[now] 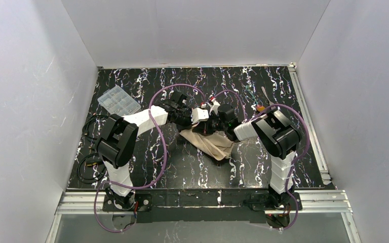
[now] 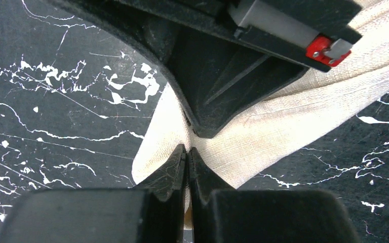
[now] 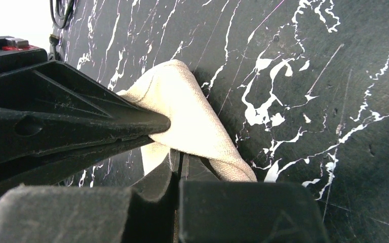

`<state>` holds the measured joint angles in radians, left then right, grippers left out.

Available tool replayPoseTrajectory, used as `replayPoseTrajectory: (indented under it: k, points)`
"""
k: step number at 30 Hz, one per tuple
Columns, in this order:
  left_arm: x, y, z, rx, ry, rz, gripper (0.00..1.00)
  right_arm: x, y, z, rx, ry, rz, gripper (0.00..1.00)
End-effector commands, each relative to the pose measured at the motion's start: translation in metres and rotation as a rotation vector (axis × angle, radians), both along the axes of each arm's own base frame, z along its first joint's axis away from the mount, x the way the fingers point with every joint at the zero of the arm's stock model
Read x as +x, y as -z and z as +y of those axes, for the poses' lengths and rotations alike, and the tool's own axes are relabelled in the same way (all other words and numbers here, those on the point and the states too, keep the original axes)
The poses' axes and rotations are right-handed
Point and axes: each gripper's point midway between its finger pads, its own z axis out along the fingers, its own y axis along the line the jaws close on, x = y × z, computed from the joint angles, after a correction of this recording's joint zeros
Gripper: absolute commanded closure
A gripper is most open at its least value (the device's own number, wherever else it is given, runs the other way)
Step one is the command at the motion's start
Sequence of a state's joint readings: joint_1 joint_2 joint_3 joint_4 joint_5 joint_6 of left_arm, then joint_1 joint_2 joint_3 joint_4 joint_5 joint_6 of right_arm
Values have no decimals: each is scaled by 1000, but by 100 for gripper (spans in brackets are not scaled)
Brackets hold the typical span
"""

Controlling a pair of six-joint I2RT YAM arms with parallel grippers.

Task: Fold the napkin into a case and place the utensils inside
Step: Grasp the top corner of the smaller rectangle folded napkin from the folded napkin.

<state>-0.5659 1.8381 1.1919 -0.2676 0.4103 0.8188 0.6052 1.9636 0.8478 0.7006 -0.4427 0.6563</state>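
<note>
The napkin (image 1: 214, 146) is found near the middle of the black, white-veined table (image 1: 182, 169), bunched into a loose, elongated heap, not spread flat. In the top view its long axis runs diagonally, from the far-left end under the two wrists toward the near-right end, which points at the right arm's base. The far-left end is gathered and lifted slightly off the surface, while the rest is draped on the table. That gathered end is pinched by the left gripper (image 2: 188, 151), whose jaws are pressed together with a strip of cloth seen between them. The same fold is clamped from the opposite side by the right gripper (image 3: 178, 161), its jaws likewise closed on the fabric; the two tools are nearly touching tip to tip. The fork (image 1: 266, 95) and the orange-bowled spoon (image 1: 260, 107) are laid well apart from the cloth, toward the far-right corner. A clear plastic compartment box (image 1: 118, 100) is set at the far left.
</note>
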Motion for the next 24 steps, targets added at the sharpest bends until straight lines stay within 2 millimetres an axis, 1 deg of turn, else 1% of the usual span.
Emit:
replayPoseTrajectory:
  k: [1,5,7,8,14,16,19,21,24]
  points:
    - [-14,-19,-7,-45,37,40,100,21,-18,4,25,45,-62,99]
    - [-14,-22,-8,-49,42,36,100,20,2,1,-2,56,-39,99]
    - [-15,-24,-9,-53,47,42,100,20,7,0,-8,58,-32,99]
    - [-16,-24,-9,-53,50,46,100,20,6,1,-4,61,-33,99]
    - [-21,-20,-7,-44,74,58,100,26,-16,4,32,76,-59,99]
    - [-24,-17,-6,-37,87,63,100,28,-16,1,31,94,-57,99]
    - [-28,-13,-4,-22,106,66,100,30,-11,-3,54,118,-38,99]
    - [-31,-8,-2,-9,118,68,100,29,-6,-2,65,108,-24,99]
    - [-35,-2,-1,8,140,65,100,25,-7,4,96,64,-19,99]
